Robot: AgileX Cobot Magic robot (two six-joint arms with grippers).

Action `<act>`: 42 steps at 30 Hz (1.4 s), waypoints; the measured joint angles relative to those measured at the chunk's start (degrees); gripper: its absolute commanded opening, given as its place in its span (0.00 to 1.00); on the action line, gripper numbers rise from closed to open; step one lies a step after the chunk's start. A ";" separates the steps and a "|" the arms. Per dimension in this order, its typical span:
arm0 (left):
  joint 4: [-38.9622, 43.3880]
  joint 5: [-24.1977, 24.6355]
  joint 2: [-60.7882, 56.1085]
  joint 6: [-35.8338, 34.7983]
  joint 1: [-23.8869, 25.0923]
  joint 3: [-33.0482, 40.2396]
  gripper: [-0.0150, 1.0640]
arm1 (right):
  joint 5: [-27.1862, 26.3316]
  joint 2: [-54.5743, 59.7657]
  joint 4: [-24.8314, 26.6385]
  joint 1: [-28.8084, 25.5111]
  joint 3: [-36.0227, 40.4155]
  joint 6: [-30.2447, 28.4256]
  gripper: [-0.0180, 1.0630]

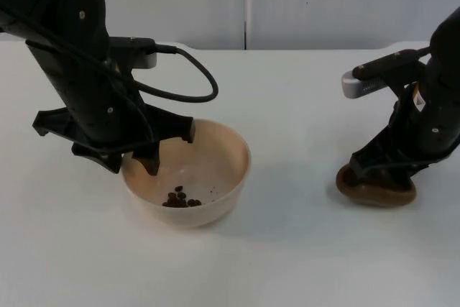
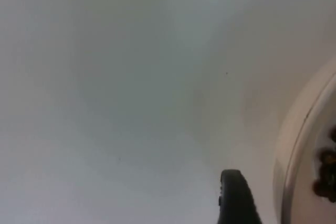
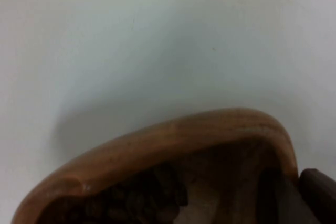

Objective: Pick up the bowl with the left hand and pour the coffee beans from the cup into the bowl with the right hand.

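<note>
A cream bowl stands on the white table with a few coffee beans at its bottom. My left gripper straddles the bowl's left rim, open, one finger inside and one outside. In the left wrist view the outer fingertip stands a little apart from the bowl's wall, with beans inside. On the right a brown wooden cup rests on the table, and my right gripper is shut on its rim. The right wrist view looks into the cup, where coffee beans lie, with a finger just outside the wall.
The white table top runs back to the grey partition wall. Open table lies between bowl and cup.
</note>
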 measured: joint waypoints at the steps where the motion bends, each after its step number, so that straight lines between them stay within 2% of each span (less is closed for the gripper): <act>1: 0.00 0.00 0.00 0.00 0.00 0.00 0.46 | 0.00 0.00 0.00 0.00 0.00 0.09 0.02; 19: -0.11 2.70 -3.80 0.00 0.00 0.00 0.46 | 0.00 0.00 -0.14 0.00 0.00 0.09 0.03; 22: -0.11 3.34 -4.89 0.00 0.00 0.00 0.46 | 0.00 0.00 -0.14 0.00 0.00 0.09 0.16; 23: -0.11 3.80 -5.46 0.00 0.00 0.00 0.46 | 0.00 0.00 -0.14 0.00 0.00 0.09 0.16; 27: -0.11 4.88 -7.81 0.23 0.00 0.00 0.46 | 0.00 0.00 -0.14 0.00 0.00 0.09 0.42; 34: -0.11 7.67 -12.52 1.55 0.00 0.00 0.46 | -0.10 0.00 -0.19 0.00 0.00 1.77 0.49; 40: -0.11 10.76 -17.69 2.52 0.00 0.00 0.46 | -0.20 0.00 -0.19 0.00 0.00 2.36 0.64; 42: -0.11 10.87 -18.58 2.62 0.00 0.00 0.46 | -0.05 0.00 -0.19 0.00 0.00 2.36 0.66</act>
